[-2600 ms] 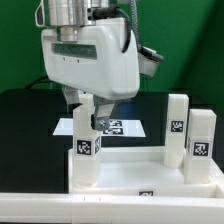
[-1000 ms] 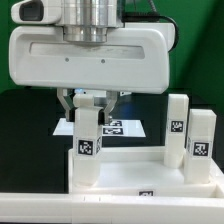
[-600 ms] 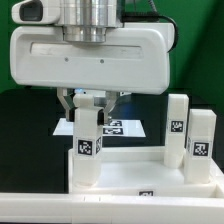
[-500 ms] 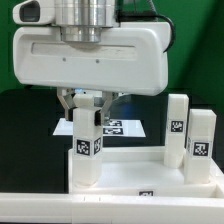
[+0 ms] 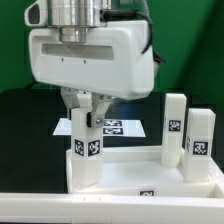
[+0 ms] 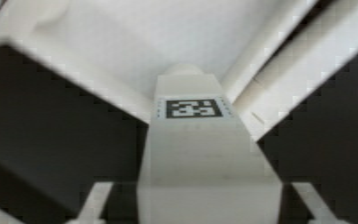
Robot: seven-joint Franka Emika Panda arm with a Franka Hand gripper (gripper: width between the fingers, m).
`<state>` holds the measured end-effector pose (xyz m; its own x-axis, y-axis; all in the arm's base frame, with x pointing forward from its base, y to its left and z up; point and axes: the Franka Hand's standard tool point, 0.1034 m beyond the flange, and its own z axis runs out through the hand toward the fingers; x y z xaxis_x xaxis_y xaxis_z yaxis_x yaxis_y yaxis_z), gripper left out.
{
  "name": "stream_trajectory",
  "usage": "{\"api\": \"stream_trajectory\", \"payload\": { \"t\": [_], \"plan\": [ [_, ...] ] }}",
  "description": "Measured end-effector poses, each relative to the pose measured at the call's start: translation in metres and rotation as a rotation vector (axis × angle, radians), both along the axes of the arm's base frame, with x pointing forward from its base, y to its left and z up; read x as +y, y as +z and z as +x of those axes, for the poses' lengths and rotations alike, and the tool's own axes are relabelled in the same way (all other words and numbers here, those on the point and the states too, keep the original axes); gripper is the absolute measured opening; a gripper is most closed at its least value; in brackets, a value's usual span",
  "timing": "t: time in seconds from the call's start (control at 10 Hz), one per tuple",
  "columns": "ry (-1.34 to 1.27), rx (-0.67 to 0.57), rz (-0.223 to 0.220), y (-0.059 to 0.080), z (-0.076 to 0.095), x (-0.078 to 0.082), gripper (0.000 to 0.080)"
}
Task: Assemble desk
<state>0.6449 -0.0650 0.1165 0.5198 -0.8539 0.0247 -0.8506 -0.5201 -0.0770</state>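
Observation:
A white square-section leg (image 5: 85, 160) with a black-and-white tag stands upright at the corner of the white tabletop (image 5: 135, 172) nearest the exterior view's left. My gripper (image 5: 87, 112) comes straight down over it and is shut on the leg's top, one finger on each side. In the wrist view the leg (image 6: 197, 140) runs away from the camera between my gripper (image 6: 202, 205) onto the tabletop (image 6: 149, 40), tag on its side face. Two more legs (image 5: 175, 125) (image 5: 200, 142) stand upright on the exterior view's right of the tabletop.
The marker board (image 5: 115, 127) lies flat on the black table (image 5: 30, 130) behind the held leg. The tabletop's raised front rim (image 5: 60, 205) runs along the near edge. A green wall closes the back.
The hand has turned about its vertical axis, from broadside to angled toward the camera. The held leg's tag has turned a little with it; the leg stays in the same corner.

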Motion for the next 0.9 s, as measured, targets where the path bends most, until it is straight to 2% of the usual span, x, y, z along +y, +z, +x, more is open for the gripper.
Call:
{"api": "stream_trajectory", "payload": {
  "t": [0.3,0.8,0.9],
  "plan": [
    [-0.280,0.002,0.036,-0.0006,0.0000,-0.0020,0.0289],
    [-0.636,0.013,0.066,-0.0009,0.0000,0.0000,0.0289],
    [-0.688,0.015,0.070,-0.0010,0.0001,0.0004,0.0320]
  ]
}}
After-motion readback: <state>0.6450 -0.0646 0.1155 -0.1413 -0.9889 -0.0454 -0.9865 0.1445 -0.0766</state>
